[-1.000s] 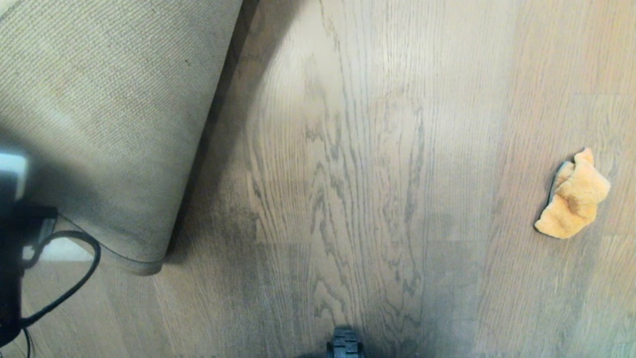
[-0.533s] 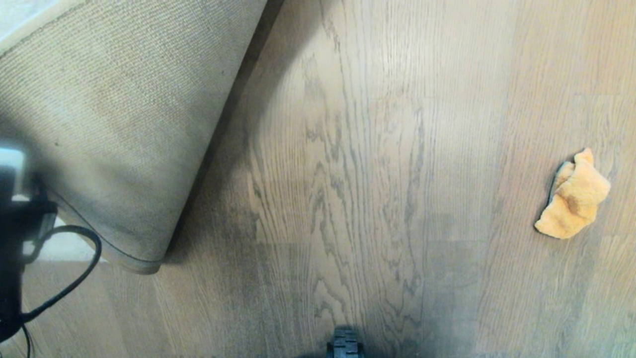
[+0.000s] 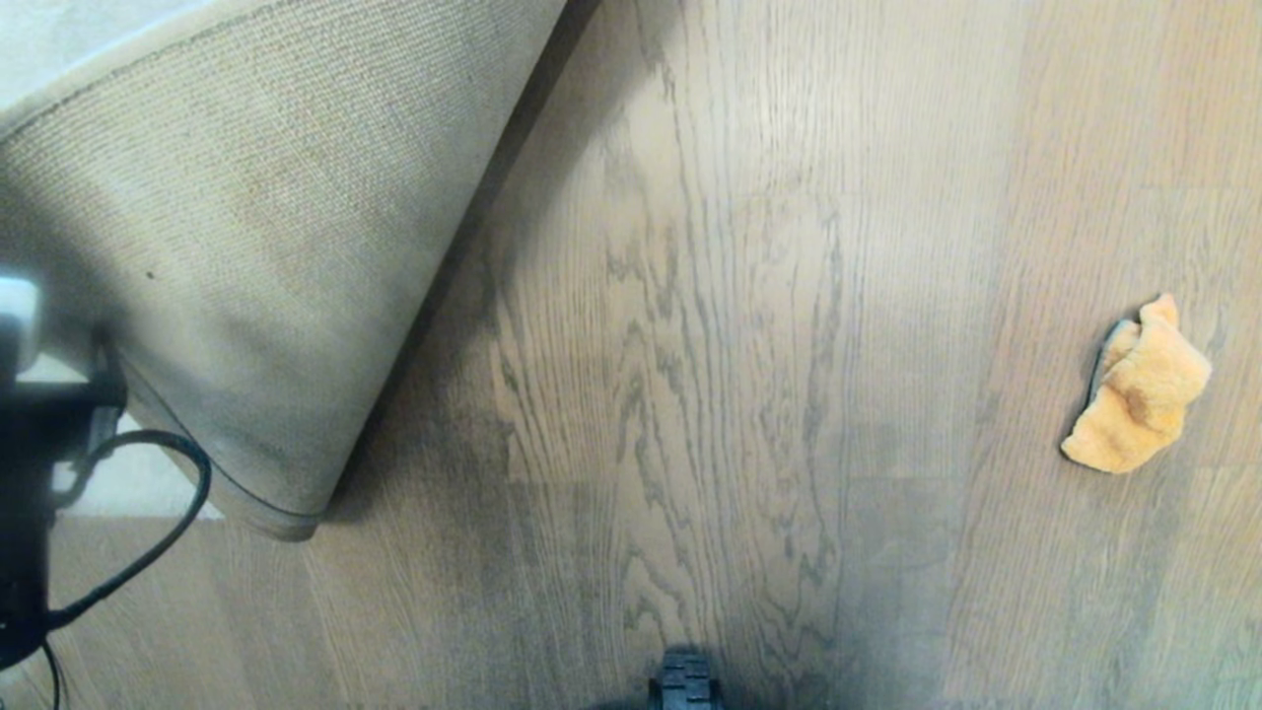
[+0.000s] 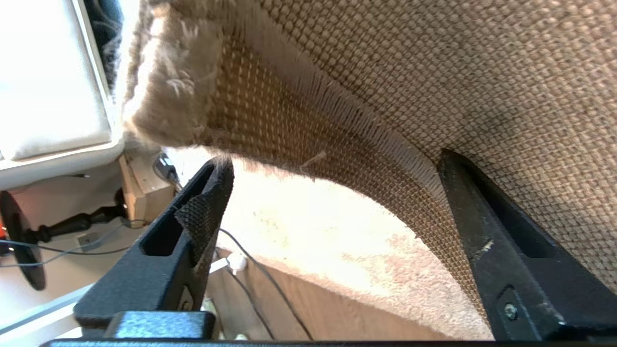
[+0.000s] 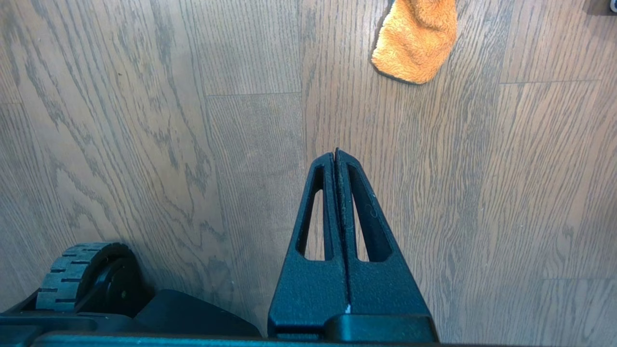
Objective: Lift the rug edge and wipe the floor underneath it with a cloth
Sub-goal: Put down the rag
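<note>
Left gripper [image 4: 332, 193] jaws wide, astride the rug edge [image 4: 308, 130], floppy, heavy, best pinched at its bound border; cloth [image 5: 415, 41] soft, light, on floor [image 5: 482, 193] beyond shut right gripper [image 5: 336, 153] jaws

Rug edge [image 3: 266, 493] curled up, beige woven backing showing, orange cloth [image 3: 1134, 394] crumpled on wood-grain floor [image 3: 690, 345]

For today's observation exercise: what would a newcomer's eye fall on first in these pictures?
First, the rug edge folded up at the left, its woven backing showing, with the open left hand around its border. Next, the orange cloth lying alone on the floor at the right, beyond the shut right hand.
</note>
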Robot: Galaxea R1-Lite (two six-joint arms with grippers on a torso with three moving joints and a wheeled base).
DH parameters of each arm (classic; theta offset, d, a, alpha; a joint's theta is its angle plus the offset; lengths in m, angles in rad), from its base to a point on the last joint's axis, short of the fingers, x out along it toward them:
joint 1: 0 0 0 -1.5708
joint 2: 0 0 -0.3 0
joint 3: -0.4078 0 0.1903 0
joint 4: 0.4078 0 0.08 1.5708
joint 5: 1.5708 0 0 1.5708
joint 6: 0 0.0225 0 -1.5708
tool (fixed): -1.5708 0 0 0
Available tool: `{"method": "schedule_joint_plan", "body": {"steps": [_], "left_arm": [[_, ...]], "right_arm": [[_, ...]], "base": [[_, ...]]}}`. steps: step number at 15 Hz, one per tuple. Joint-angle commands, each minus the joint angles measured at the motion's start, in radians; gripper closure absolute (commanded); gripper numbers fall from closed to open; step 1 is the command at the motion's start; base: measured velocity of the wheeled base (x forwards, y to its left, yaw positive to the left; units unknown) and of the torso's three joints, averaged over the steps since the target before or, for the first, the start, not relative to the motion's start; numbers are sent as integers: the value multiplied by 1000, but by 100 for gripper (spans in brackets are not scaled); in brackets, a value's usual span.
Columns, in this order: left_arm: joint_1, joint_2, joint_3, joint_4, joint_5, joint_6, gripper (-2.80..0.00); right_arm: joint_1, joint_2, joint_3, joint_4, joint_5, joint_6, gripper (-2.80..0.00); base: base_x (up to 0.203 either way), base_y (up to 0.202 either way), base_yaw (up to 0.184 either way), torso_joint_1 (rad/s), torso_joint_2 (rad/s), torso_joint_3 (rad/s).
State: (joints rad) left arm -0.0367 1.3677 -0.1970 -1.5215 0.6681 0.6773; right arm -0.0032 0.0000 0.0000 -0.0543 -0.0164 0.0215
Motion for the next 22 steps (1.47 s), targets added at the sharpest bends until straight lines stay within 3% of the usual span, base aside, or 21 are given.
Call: {"method": "schedule_joint_plan", "body": {"steps": [1, 6, 9, 12, 14, 17, 22], "left_arm": [[-12, -7, -9, -49, 4, -4, -280], [-39, -7, -71, -49, 11, -4, -280], [-93, -13, -78, -49, 43, -4, -280], [-198, -16, -75, -49, 140, -3, -280], [-307, -22, -71, -49, 265, -2, -280], [-424, -40, -66, -48, 390, 3, -280], [-512, -52, -71, -25, 426, -1, -280]], "right_arm": [[0, 2, 0, -1, 0, 0, 0], [0, 2, 0, -1, 0, 0, 0], [0, 2, 0, -1, 1, 0, 0], [0, 2, 0, -1, 0, 0, 0], [0, 2, 0, -1, 0, 0, 0], [0, 2, 0, -1, 1, 0, 0], [0, 2, 0, -1, 0, 0, 0]], "base": [[0, 0, 0, 0, 0, 0], [0, 0, 0, 0, 0, 0], [0, 0, 0, 0, 0, 0], [0, 0, 0, 0, 0, 0], [0, 0, 0, 0, 0, 0], [0, 0, 0, 0, 0, 0], [0, 0, 0, 0, 0, 0]]}}
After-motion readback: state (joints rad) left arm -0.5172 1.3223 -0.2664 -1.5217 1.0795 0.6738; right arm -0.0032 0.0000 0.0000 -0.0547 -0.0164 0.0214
